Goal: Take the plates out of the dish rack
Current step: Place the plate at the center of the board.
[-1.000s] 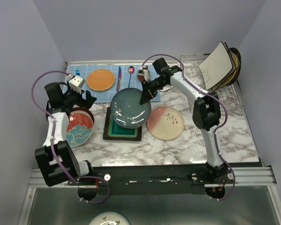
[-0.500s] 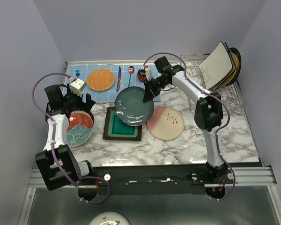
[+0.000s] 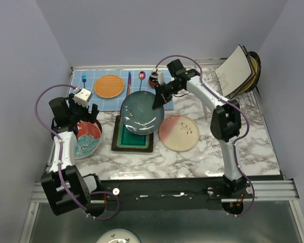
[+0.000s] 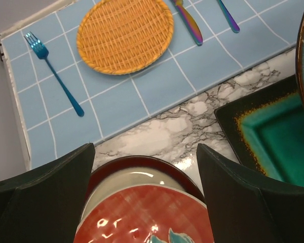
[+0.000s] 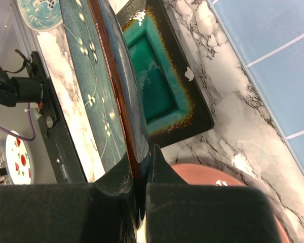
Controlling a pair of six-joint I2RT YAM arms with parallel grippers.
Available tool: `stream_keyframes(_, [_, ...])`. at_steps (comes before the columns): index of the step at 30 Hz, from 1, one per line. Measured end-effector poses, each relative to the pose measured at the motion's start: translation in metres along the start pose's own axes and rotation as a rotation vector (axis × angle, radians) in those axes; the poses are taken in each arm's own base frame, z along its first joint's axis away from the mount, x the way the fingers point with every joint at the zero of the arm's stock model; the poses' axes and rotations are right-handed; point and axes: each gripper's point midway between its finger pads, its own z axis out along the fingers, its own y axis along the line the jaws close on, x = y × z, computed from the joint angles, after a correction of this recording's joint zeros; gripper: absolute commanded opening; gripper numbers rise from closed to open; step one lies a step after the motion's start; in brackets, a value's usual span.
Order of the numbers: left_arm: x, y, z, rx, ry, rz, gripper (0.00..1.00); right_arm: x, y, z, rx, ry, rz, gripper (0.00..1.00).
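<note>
Marble tabletop point(image 3: 218, 152), mid-left — your right gripper point(image 3: 157, 103) is clamped on the far-right rim of the dark grey-blue plate point(image 3: 138, 114), tilted directly above the teal square plate point(image 3: 125, 140); your left gripper point(image 4: 144, 192) hangs spread, empty.

Glazed crockery on a marble-look table point(image 3: 218, 152) — shine nearly everywhere.
The grey-blue plate point(image 5: 86, 86) and teal square plate point(image 4: 273, 136) carry a wet-looking gloss; the red-patterned plate point(image 4: 142, 217) glints too. The orange mat point(image 4: 124, 33) is rough woven fibre, the knife point(image 4: 192, 25) iridescent polished metal, the dish rack point(image 3: 211, 78) bare silver wire — the left pincer's fingers point(image 4: 45, 197) matt black.
</note>
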Motion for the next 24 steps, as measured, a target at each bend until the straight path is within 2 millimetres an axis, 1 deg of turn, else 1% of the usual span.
stream_keyframes(3, [-0.005, 0.004, 0.000, -0.021, -0.018, -0.002, 0.90, 0.002, 0.000, 0.002, -0.010, 0.000, 0.009, 0.01])
stream_keyframes(8, [-0.013, 0.008, 0.002, -0.040, -0.054, -0.023, 0.90, 0.013, -0.006, 0.006, 0.004, 0.023, 0.027, 0.01])
stream_keyframes(12, [-0.017, 0.009, 0.003, -0.048, -0.077, -0.041, 0.90, 0.022, -0.017, 0.009, 0.044, 0.047, 0.019, 0.01])
stream_keyframes(16, [-0.018, 0.010, 0.004, -0.051, -0.088, -0.051, 0.90, 0.039, -0.029, 0.010, 0.096, 0.095, 0.018, 0.01])
stream_keyframes(24, [-0.014, 0.008, 0.007, -0.047, -0.085, -0.064, 0.90, 0.051, -0.027, 0.010, 0.078, 0.122, 0.037, 0.01])
